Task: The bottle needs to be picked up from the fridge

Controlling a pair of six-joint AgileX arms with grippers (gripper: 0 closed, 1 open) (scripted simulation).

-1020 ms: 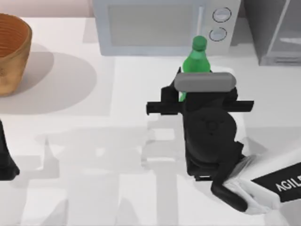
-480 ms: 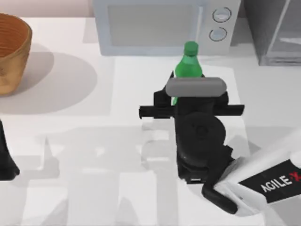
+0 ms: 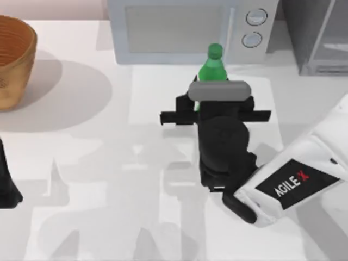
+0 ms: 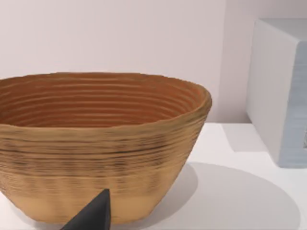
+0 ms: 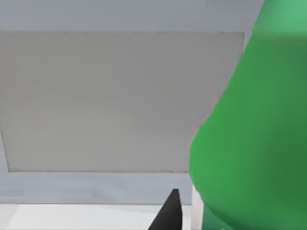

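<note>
Overhead, white table (image 3: 81, 163), microwave (image 3: 179, 30) at 12 o'clock, fridge (image 3: 318, 32) at 1 o'clock, bottle (image 3: 212, 66) upright, cap toward microwave, gripped by right claw (image 3: 209, 106), left claw's (image 4: 91, 215) grip state unclear.

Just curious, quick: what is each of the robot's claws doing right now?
Left gripper: parked at the table's left edge, cannot be told.
Right gripper: closed on the green bottle.

Bottle (image 3: 211, 69) (upright) before microwave (image 3: 185, 30)
</note>
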